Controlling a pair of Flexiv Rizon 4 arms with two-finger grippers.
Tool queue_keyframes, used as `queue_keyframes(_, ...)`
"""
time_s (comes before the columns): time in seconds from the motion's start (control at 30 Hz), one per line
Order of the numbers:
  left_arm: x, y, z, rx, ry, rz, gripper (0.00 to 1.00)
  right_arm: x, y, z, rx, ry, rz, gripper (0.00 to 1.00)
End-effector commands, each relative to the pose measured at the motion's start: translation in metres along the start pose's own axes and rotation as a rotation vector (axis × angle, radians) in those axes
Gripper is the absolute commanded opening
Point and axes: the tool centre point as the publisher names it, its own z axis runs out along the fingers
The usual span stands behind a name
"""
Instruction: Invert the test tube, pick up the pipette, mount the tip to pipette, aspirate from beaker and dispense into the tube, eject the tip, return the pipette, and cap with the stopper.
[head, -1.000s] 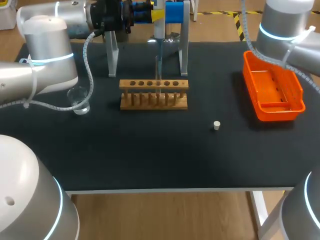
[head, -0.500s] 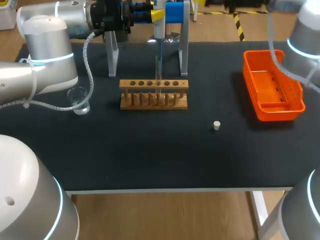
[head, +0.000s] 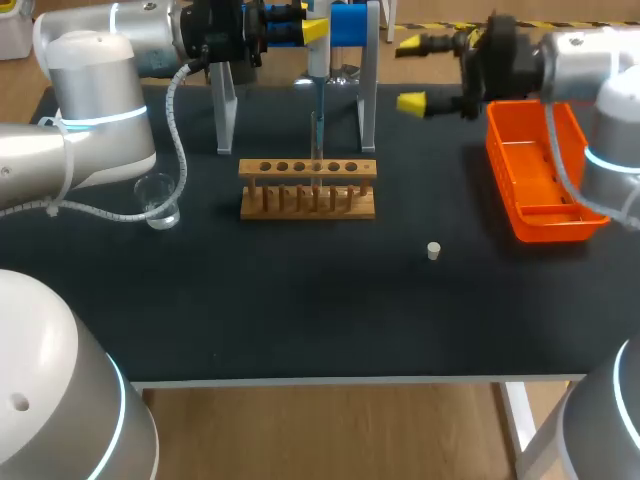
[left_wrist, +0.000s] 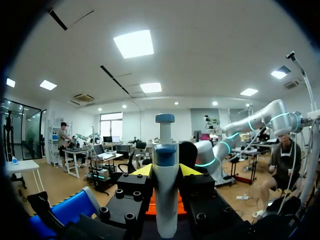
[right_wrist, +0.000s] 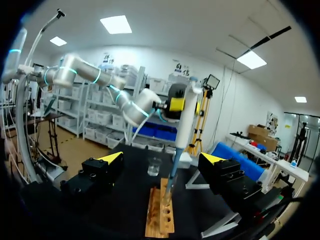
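Head view: left gripper (head: 305, 27) is clamped on the pipette (head: 318, 65), held upright over the wooden rack (head: 308, 188) with its tip pointing down at the rack's holes. It is likely held vertical so liquid drops straight into the tube; looks like the dispense step. Beaker (head: 160, 200) is left of the rack, beside the left arm. Stopper (head: 433, 250) lies loose on the mat, right of the rack, not yet used. Right gripper (head: 412, 73) has its fingers spread and empty, up between the pipette stand (head: 368, 100) and the orange bin (head: 560, 222).

Left wrist view: pipette stands between the yellow tips, pinched from both sides, plunger on top.

Right wrist view: own fingers are wide apart and hold nothing, facing the rack. The pipette tip goes into the test tube (right_wrist: 166, 196) standing in the rack, beaker beyond. Probably moving in toward the pipette and rack.
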Motion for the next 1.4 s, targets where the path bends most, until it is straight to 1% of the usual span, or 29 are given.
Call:
queue_keyframes(0.03,-0.001,0.0,0.0,-0.001,0.003,0.0,0.0,-0.01,-0.029,0.029,0.035,0.026,-0.025,1.0)
queue_keyframes(0.1,-0.001,0.0,0.0,-0.001,0.003,0.0,0.0,-0.008,-0.039,0.041,0.07,0.038,-0.048,1.0)
queue_keyframes(0.17,-0.001,0.0,0.0,-0.001,0.003,0.0,0.0,-0.01,-0.048,0.05,0.081,0.04,-0.045,1.0)
queue_keyframes(0.27,-0.001,0.0,0.0,-0.001,0.003,0.0,0.0,-0.012,-0.061,0.061,0.114,0.043,-0.03,1.0)
queue_keyframes(0.43,-0.001,0.0,0.0,-0.001,0.003,0.0,0.0,-0.014,-0.075,0.077,0.127,0.066,-0.002,1.0)
queue_keyframes(0.67,-0.001,0.0,0.0,-0.001,0.003,0.0,0.0,-0.02,-0.099,0.1,0.199,0.074,0.02,1.0)
queue_keyframes(0.87,-0.001,0.0,0.0,-0.001,0.003,0.0,0.0,-0.026,-0.109,0.115,0.217,0.066,0.043,1.0)
queue_keyframes(0.93,-0.001,0.0,0.0,-0.001,0.003,0.0,0.0,-0.027,-0.113,0.12,0.239,0.061,0.051,1.0)
queue_keyframes(1.03,-0.001,0.0,0.0,-0.001,0.003,0.0,0.0,-0.028,-0.119,0.125,0.263,0.06,0.055,1.0)
queue_keyframes(1.17,-0.001,0.0,0.0,-0.001,0.003,0.0,0.0,-0.026,-0.125,0.13,0.271,0.054,0.064,1.0)
queue_keyframes(1.4,-0.001,0.0,0.0,-0.001,0.003,0.0,0.0,-0.024,-0.134,0.133,0.312,0.012,0.095,1.0)
